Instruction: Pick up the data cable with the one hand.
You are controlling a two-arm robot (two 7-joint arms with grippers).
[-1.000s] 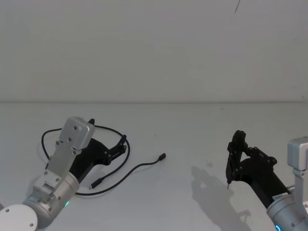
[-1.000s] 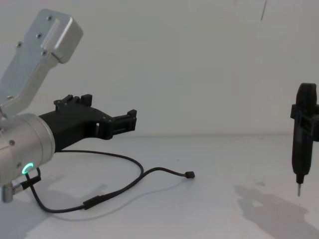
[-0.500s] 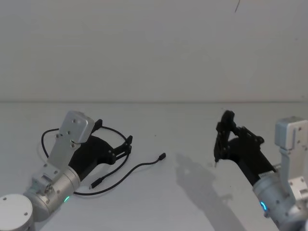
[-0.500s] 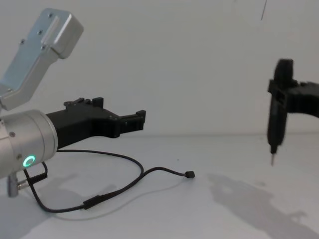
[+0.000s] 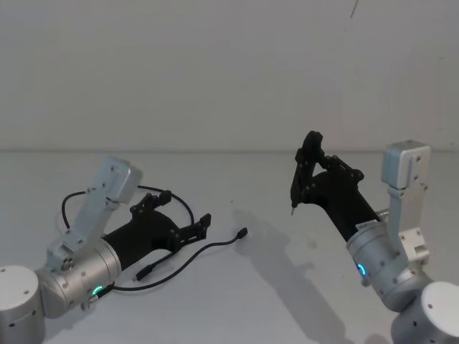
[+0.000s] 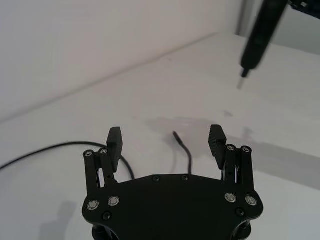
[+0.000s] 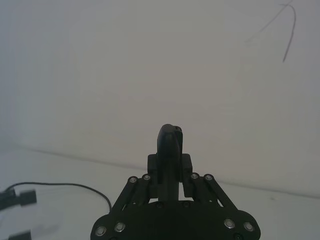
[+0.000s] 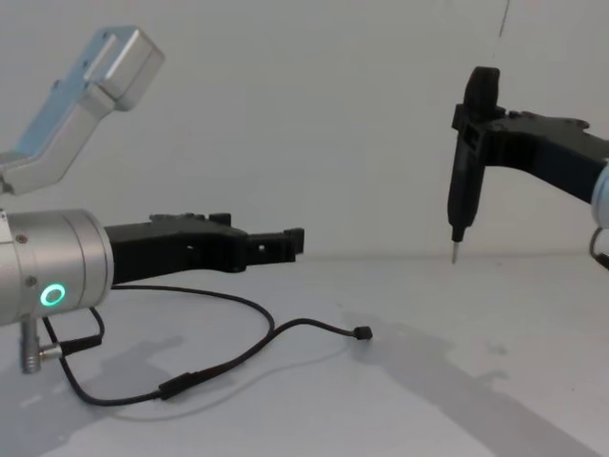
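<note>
- Black data cable (image 5: pixel 215 244): lies loose and curvy on the white tabletop (image 5: pixel 272 287); loops away behind the left arm; ends in a small blocky plug (image 8: pixel 362 333) out toward the middle of the table; carries a thicker inline sleeve (image 8: pixel 181 386) nearer the robot; touches neither gripper.
- Left gripper (image 6: pixel 165 137): hangs just above the cable, reaching forward and slightly inward; spreads its fingers (image 6: pixel 114 140) wide with nothing between them; frames the plug end of the cable in the left wrist view, on the table below.
- Right gripper (image 8: pixel 473 122): sits raised well above the table, far to the right of the cable; clamps tight on a slim black rod (image 8: pixel 461 181); holds it nearly upright with its small silver tip (image 8: pixel 454 255) pointing down, clear of the tabletop.
</note>
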